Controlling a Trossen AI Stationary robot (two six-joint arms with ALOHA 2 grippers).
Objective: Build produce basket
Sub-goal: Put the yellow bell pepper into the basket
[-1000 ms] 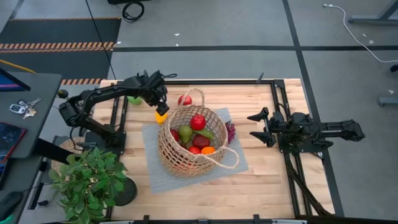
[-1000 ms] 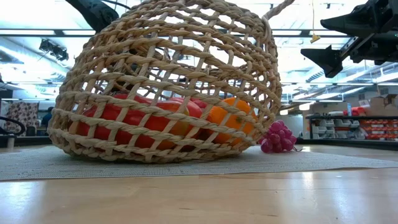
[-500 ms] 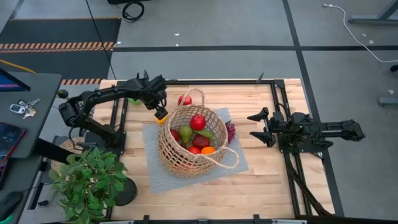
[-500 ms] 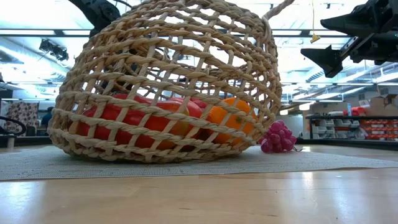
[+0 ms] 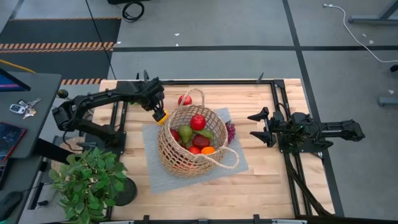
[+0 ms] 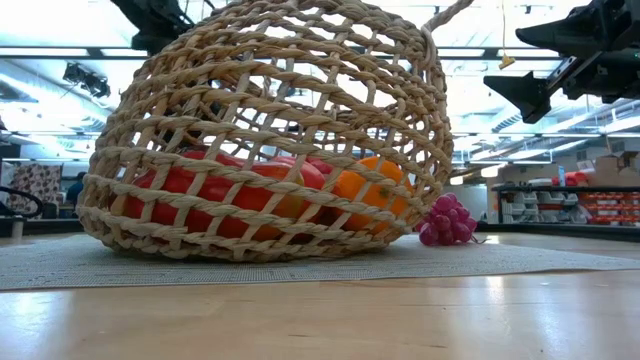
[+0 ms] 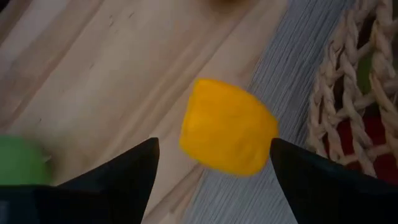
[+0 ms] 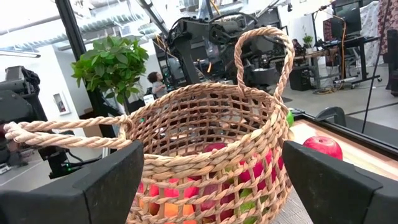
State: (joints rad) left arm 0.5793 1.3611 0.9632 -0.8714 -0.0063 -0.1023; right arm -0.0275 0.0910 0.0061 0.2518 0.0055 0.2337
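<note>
On the grey mat (image 5: 163, 174) in the middle of the table (image 5: 261, 186) stands the basket (image 5: 186, 157), its two looped handles rising at the far and near-right sides. Inside it lie a red apple (image 5: 198, 122), a green pear (image 5: 185, 133), a dark red fruit (image 5: 201, 141) and an orange (image 5: 208, 150). A bunch of purple grapes (image 5: 231, 131) sits on the mat just beside the basket's right wall, and another red apple (image 5: 185, 99) rests on the wood behind the far handle.

The left gripper (image 5: 159, 112) hangs at the basket's far-left rim, above the mat's corner. A yellow fruit (image 7: 227, 127) shows between its spread fingers (image 7: 118, 174); whether they pinch it I cannot tell. A green fruit (image 7: 18, 162) lies on the wood nearby.

The right gripper (image 5: 258, 126) waits well to the right of the basket, wide open, empty and facing it. A leafy potted plant (image 5: 87, 180) stands at the table's near-left corner.
</note>
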